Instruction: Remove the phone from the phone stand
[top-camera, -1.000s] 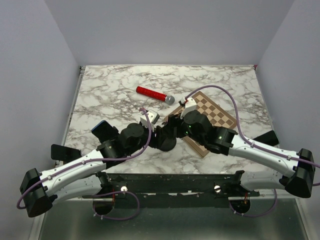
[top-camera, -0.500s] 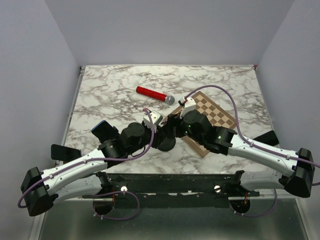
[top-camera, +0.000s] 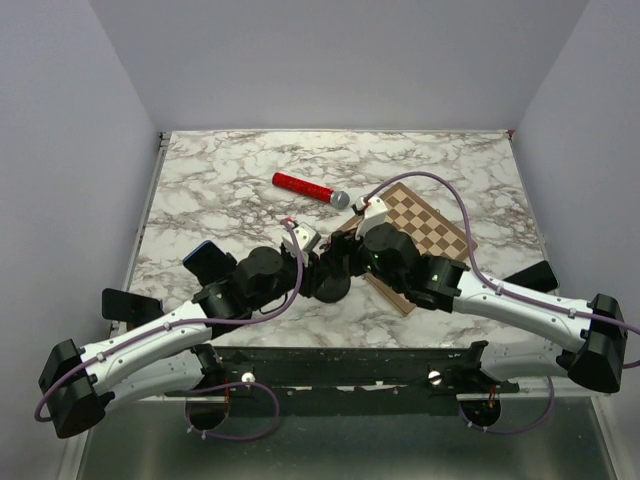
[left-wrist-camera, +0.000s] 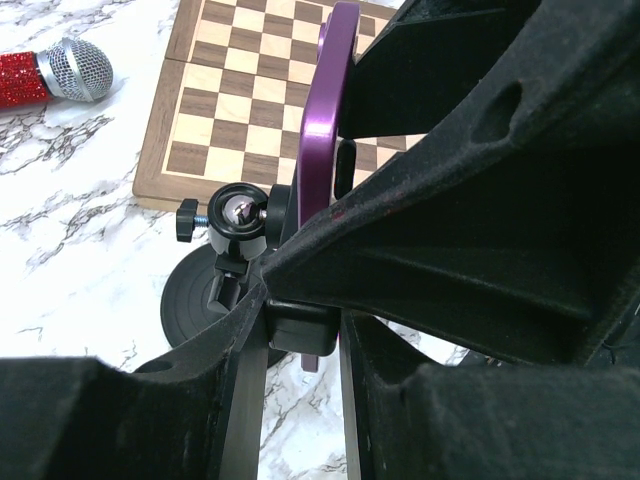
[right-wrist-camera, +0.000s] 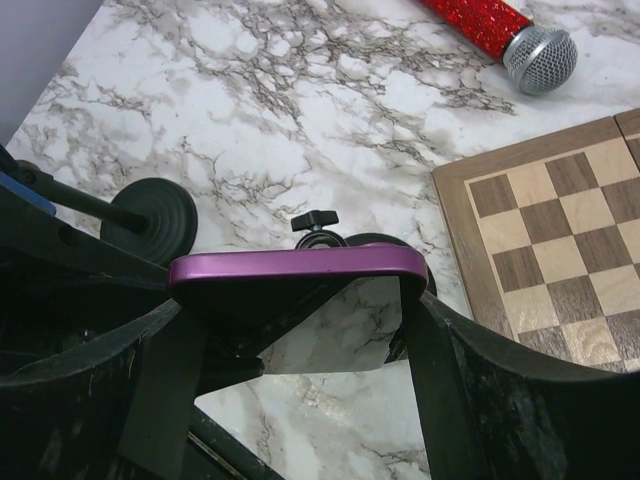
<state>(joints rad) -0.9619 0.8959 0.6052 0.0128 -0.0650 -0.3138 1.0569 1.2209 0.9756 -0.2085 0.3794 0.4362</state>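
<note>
The purple phone (right-wrist-camera: 300, 268) stands on edge, and my right gripper (right-wrist-camera: 305, 330) is shut on it, with one finger (right-wrist-camera: 170, 390) at each end. In the left wrist view the phone (left-wrist-camera: 325, 130) rises from the black phone stand (left-wrist-camera: 238, 212), and its lower end sits against the stand's clamp block. My left gripper (left-wrist-camera: 300, 335) is shut on that clamp block above the stand's round base (left-wrist-camera: 190, 300). From above, both grippers (top-camera: 318, 268) (top-camera: 342, 262) meet over the stand base (top-camera: 330, 287). The phone itself is hidden there.
A wooden chessboard (top-camera: 425, 230) lies just right of the stand, also seen in the left wrist view (left-wrist-camera: 250, 90). A red microphone (top-camera: 308, 188) lies farther back. A second black disc base with a rod (right-wrist-camera: 150, 215) and a blue-edged device (top-camera: 205, 262) stand to the left.
Both wrists have shifted slightly toward the far side, and my left gripper has closed further, while my right grip is unchanged.
</note>
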